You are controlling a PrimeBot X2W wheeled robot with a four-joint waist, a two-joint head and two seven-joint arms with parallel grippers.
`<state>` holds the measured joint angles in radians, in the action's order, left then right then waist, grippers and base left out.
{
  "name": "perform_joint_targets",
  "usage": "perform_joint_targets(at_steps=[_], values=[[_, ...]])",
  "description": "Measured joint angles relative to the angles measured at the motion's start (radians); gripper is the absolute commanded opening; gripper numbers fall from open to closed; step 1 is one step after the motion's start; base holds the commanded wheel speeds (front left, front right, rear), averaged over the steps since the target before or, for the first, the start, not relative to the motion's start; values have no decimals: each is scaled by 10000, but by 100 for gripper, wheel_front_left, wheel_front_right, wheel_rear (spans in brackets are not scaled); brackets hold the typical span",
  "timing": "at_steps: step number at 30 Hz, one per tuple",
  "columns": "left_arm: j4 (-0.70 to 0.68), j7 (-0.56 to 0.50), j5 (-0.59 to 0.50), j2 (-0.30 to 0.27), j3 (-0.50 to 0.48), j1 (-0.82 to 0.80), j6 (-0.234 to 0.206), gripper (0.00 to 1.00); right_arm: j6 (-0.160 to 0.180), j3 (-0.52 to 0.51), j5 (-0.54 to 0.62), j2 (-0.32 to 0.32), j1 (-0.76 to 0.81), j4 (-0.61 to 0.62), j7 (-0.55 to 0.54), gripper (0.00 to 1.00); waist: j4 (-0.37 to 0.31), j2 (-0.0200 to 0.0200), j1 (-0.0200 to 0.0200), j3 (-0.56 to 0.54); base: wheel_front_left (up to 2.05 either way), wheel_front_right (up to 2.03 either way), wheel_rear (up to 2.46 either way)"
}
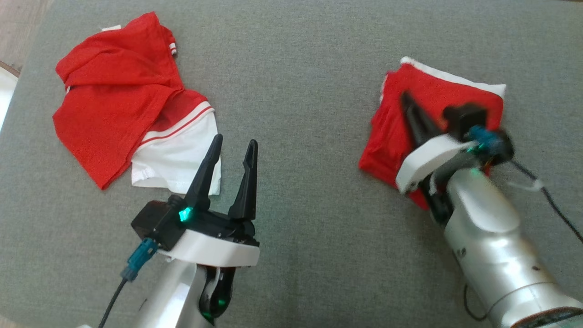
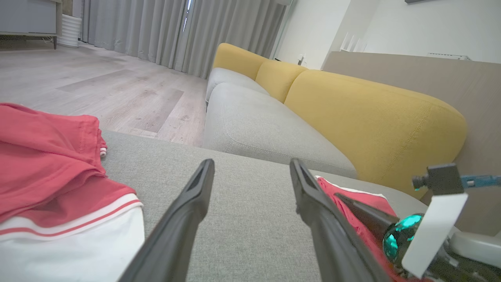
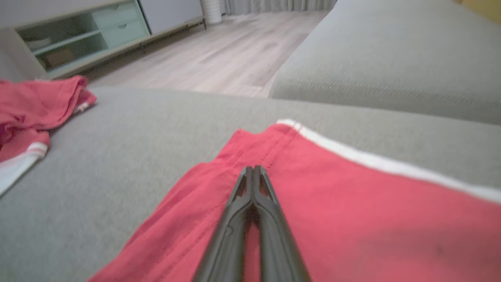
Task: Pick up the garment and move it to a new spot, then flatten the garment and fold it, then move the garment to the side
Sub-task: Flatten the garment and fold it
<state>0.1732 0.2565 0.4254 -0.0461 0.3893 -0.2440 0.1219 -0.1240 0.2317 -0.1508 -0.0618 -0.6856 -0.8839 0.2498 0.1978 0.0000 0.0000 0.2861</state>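
A folded red garment (image 1: 437,91) with a white edge lies flat at the right of the grey cushion (image 1: 296,91). My right gripper (image 1: 406,99) is shut and slants down over it. In the right wrist view its closed tips (image 3: 253,169) rest at a seam of the folded garment (image 3: 352,203), and no fabric shows pinched between them. A crumpled red and white garment (image 1: 118,100) lies at the left. Just right of its white part, my left gripper (image 1: 234,141) stands open above bare cushion, holding nothing. The left wrist view shows the left gripper (image 2: 251,164) with the crumpled garment (image 2: 47,156) to its left.
The cushion's far edge drops to a wooden floor (image 2: 98,86). Beyond it stands a sofa with a grey seat (image 2: 254,117) and yellow backrests (image 2: 372,117). A low cabinet (image 3: 78,35) stands across the floor. A cable (image 1: 553,200) trails from my right wrist.
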Motion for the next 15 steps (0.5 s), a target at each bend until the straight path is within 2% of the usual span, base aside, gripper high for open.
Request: perform_joint_targets(at_steps=[3, 9, 12, 15], values=[[0, 0, 65, 0, 58, -33, -36, 100, 0, 1091, -493, -10, 2, -911, -328, 0, 8, 0, 0, 0, 0, 0, 0], [15, 0, 63, 0, -4, -158, -82, 100, 0, 2180, -1691, -98, -197, -1170, -487, 0, -95, 0, 0, -76, 0, 0, 0], [23, 0, 61, 0, -86, -160, -86, 100, 0, 2403, -2011, -96, -202, -1175, -307, 0, -236, 0, 0, -177, 0, 0, 0], [17, 2, 44, 2, -180, -153, -86, 100, 0, 2159, -1988, -67, -204, -1137, -90, 0, -451, 0, 0, -308, 0, 0, 0]])
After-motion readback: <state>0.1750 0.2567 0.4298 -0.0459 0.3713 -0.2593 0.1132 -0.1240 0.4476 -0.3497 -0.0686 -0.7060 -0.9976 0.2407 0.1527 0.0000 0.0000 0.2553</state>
